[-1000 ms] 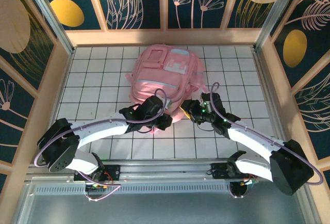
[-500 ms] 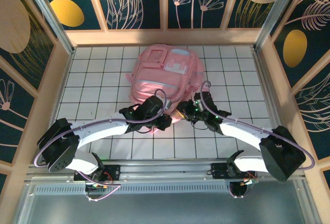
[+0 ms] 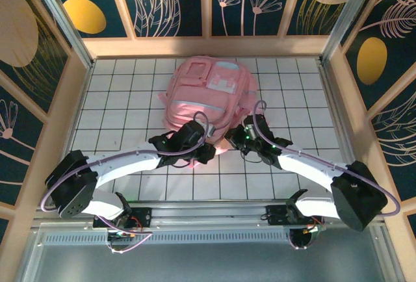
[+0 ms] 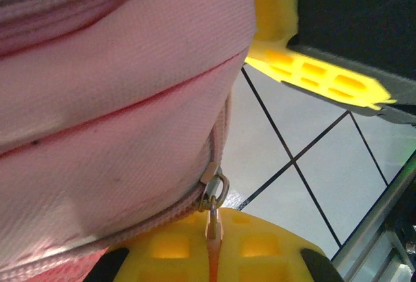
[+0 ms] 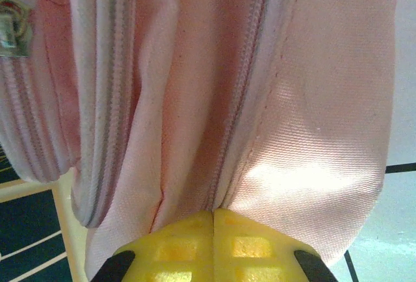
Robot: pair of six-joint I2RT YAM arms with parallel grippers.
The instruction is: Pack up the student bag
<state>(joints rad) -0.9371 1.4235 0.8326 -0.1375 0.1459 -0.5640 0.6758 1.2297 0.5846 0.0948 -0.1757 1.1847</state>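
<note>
Right wrist, right gripper (image 5: 213, 220) pinching student bag (image 5: 292, 132)

place: lab test booth | cues: gridded table (image 3: 117, 100), floral wall panels (image 3: 170, 2)

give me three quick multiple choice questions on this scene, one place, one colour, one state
1. Where on the table does the student bag lie? A) far middle B) near left corner C) right edge
2. What colour are the right gripper's fingers? A) blue B) yellow C) red
3. How is the right gripper? A) wide open B) shut on the student bag C) shut on a pen
1 A: the top view shows it centred toward the far wall. 2 B: yellow pads show in the right wrist view. 3 B: its pads meet, pinching pink fabric.
</note>
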